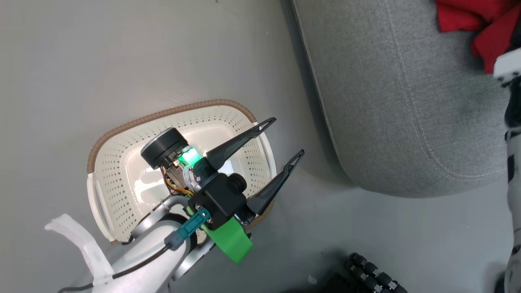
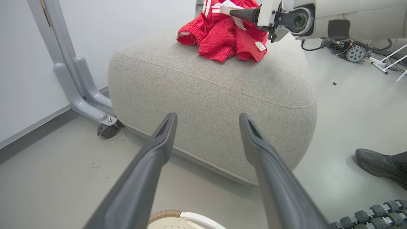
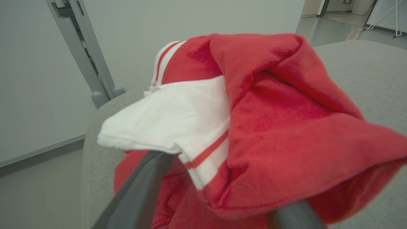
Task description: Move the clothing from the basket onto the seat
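In the head view the basket stands on the grey floor at lower left. Its brown rim faces up and no garment lies in the part of its inside that can be seen. The left tool hangs over the basket's right side, released, its two dark fingers spread wide with nothing between them. They point toward the seat, which stands to the right of the basket and apart from it.

In the left wrist view a grey frame on a castor stands against the seat's left corner. The same spread fingers frame the seat's near side, with a strip of basket rim below them.

The clothing lies bunched at the far edge of the seat's top, toward its right corner. The right tool reaches into the heap from the right. In the right wrist view its fingers stand apart, released, with red and white fabric draped over their tips. A person's dark shoe rests on the floor right of the seat.
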Motion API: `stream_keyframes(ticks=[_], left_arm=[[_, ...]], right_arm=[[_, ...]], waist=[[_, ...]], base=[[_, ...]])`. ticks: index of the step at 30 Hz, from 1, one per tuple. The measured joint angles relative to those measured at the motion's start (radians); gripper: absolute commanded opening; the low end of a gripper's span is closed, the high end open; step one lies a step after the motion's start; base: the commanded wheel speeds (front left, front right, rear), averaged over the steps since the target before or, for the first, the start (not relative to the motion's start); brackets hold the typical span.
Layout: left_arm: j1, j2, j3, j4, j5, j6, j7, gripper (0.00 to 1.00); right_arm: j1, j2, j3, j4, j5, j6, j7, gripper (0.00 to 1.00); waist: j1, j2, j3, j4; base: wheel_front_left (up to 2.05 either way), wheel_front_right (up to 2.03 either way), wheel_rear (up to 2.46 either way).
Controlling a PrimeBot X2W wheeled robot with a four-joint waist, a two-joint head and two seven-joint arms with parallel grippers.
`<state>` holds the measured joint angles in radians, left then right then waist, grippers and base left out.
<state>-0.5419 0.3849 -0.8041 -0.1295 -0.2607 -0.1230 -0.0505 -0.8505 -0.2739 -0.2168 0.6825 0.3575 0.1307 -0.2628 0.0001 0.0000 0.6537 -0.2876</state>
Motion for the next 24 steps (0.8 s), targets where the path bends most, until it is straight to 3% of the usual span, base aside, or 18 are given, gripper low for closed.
stream_keyframes(ticks=[9,24], left_arm=[[0.063,-0.047,-0.004,0.067,-0.04,0.037,-0.076,1.0],[0.2,-0.091,0.094,0.189,-0.114,0.157,-0.199,1.0]], right_arm=[[0.222,0.055,0.032,-0.1,-0.072,0.0,0.0,1.0],[0.556,0.15,0.13,-0.422,-0.188,0.001,0.0,1.0]], waist=[[-0.0001,0.0,-0.103,0.005],[-0.0002,0.0,-0.322,0.063]], base=[[0.0,0.0,0.0],[0.0,0.0,0.0]])
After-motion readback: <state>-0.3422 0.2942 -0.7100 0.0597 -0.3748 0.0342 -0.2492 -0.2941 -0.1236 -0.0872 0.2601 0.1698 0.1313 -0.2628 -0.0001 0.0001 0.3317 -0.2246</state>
